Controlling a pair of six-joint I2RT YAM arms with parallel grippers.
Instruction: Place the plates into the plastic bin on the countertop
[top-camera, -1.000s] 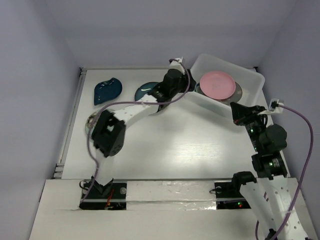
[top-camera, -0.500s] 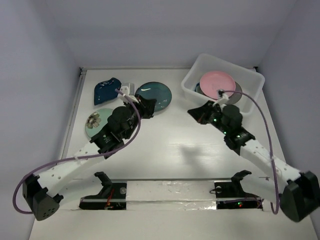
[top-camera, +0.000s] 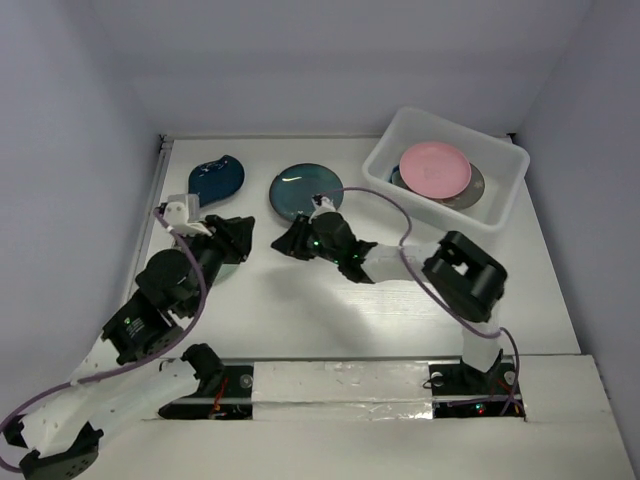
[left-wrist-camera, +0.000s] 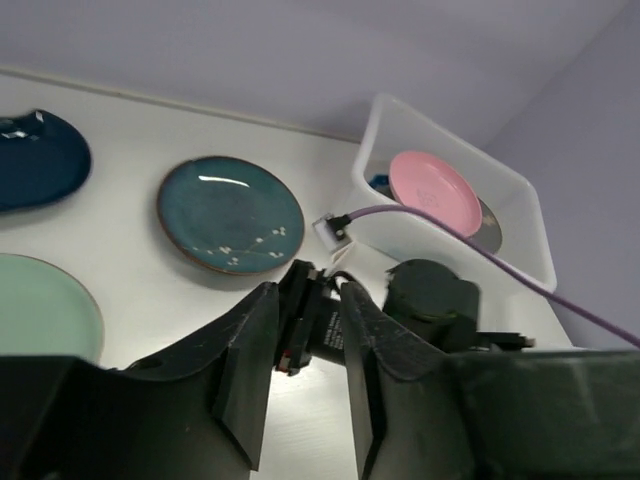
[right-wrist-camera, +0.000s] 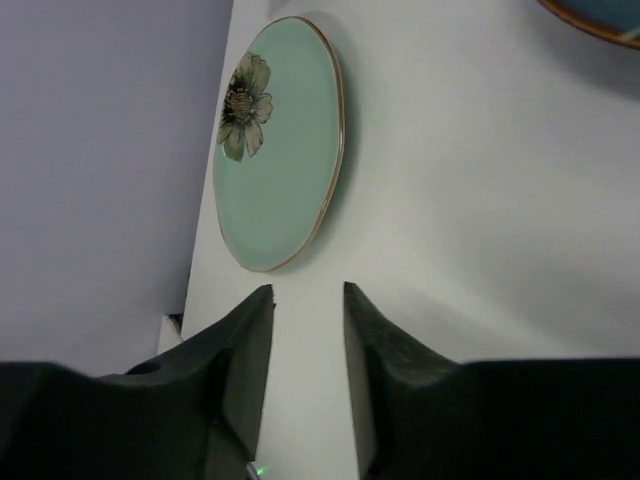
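Observation:
A dark teal plate (top-camera: 305, 190) and a navy leaf-shaped dish (top-camera: 215, 180) lie at the back of the countertop. The plastic bin (top-camera: 385, 135) at the back right holds a pink plate (top-camera: 435, 168) on a grey plate (top-camera: 472, 190). A pale green plate with a flower (right-wrist-camera: 280, 140) lies at the left, mostly hidden under my left arm in the top view. My left gripper (top-camera: 238, 238) is open and empty above that plate's right side. My right gripper (top-camera: 287, 243) is open and empty, low over the counter, pointing left at the green plate and facing the left gripper.
The left wrist view shows the teal plate (left-wrist-camera: 230, 213), the navy dish (left-wrist-camera: 35, 160), the green plate (left-wrist-camera: 40, 305) and the bin (left-wrist-camera: 375, 140), with the right gripper's fingers (left-wrist-camera: 295, 320) between my left fingers. Walls enclose the counter on three sides.
My right arm has swung from beside the bin to the middle left, low over the counter. My left arm has drawn back and left from the teal plate. The plates have not moved.

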